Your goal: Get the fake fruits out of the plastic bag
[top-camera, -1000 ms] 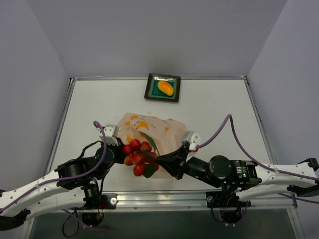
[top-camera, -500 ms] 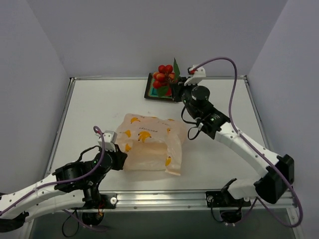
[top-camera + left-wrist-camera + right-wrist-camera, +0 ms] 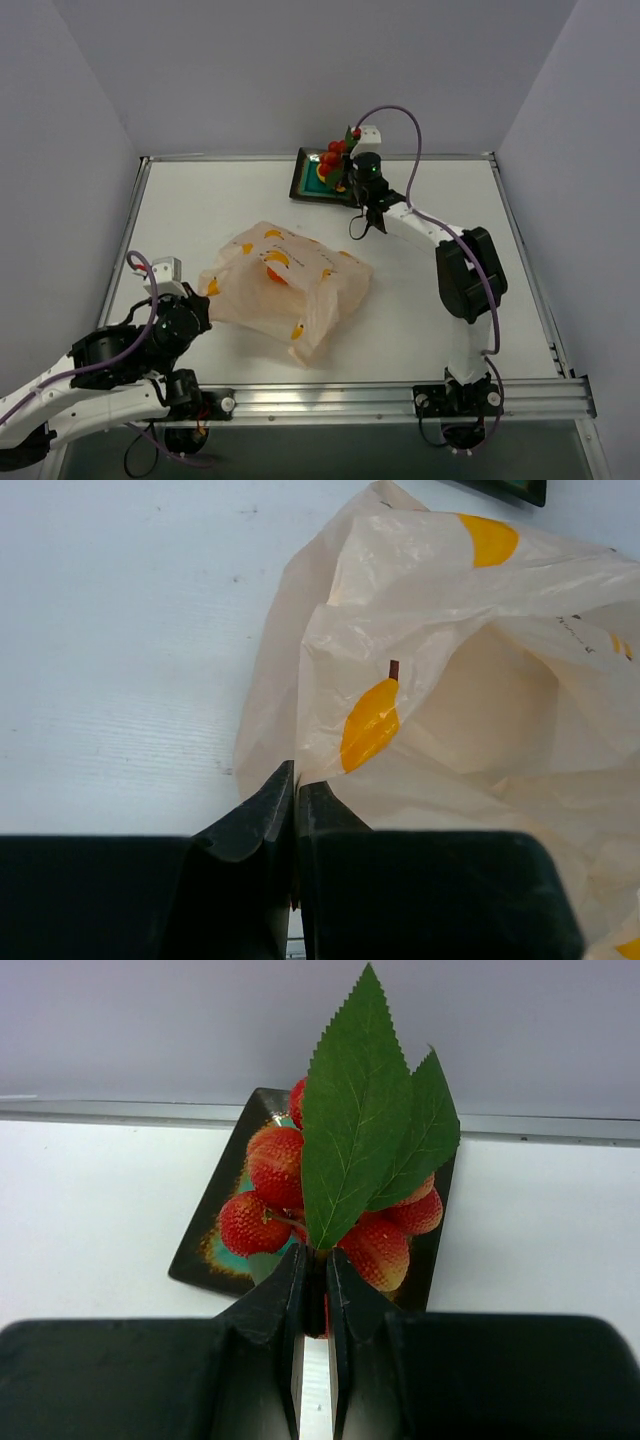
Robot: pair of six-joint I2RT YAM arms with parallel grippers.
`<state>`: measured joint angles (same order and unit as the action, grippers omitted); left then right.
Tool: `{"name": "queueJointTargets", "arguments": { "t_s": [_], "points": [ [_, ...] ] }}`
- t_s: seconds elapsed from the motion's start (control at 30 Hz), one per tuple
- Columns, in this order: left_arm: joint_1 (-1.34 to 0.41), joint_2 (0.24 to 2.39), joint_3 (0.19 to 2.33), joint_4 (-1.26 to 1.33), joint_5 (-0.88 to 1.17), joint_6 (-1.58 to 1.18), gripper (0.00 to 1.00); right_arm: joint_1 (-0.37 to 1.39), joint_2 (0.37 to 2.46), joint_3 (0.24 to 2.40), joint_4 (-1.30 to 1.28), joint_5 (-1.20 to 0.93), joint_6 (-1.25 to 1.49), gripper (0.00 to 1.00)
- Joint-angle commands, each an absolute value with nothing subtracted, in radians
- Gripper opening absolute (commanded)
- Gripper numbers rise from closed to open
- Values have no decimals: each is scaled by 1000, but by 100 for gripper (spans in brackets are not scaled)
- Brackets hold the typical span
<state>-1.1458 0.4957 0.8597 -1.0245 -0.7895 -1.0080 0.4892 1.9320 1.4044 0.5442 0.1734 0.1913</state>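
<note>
Pinching the plastic bag (image 3: 470, 740) with our left gripper (image 3: 295, 778), we clamp the grape cluster (image 3: 277, 1175) in our right gripper (image 3: 312, 1262) over the dark tray (image 3: 197, 1258).

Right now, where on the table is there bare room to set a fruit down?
Bare table between tray and plastic bag, far-left; also right of the bag. Crowded: tray, where the right end effector holds the grape cluster.

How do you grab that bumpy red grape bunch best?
By the thin stem where the two green leaves meet the grape bunch, coming in level from the side. The berries are round and lumpy, so a grip could slip there; the stem fits between shut jaws, as the right gripper pinches it now at the dark tray.
</note>
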Motion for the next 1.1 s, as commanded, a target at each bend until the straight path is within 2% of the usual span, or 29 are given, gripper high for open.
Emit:
{"name": "queueJointTargets", "arguments": {
  "t_s": [0.0, 0.1, 0.23, 0.73, 1.07],
  "points": [
    [-1143, 512, 928, -1164, -867, -1075, 2, 472, 1973, 1494, 695, 164, 167, 0],
    [-1143, 497, 969, -1209, -899, -1060, 2, 459, 2031, 1538, 696, 166, 167, 0],
    [-1141, 508, 931, -1142, -836, -1022, 2, 443, 2095, 1611, 680, 144, 176, 0],
    [-1141, 712, 910, -919, -775, -894, 2, 380, 2078, 1644, 719, 114, 311, 0],
    [-1134, 738, 890, -818, -724, -854, 2, 374, 2324, 1869, 664, -18, 385, 0]
  ]
}}
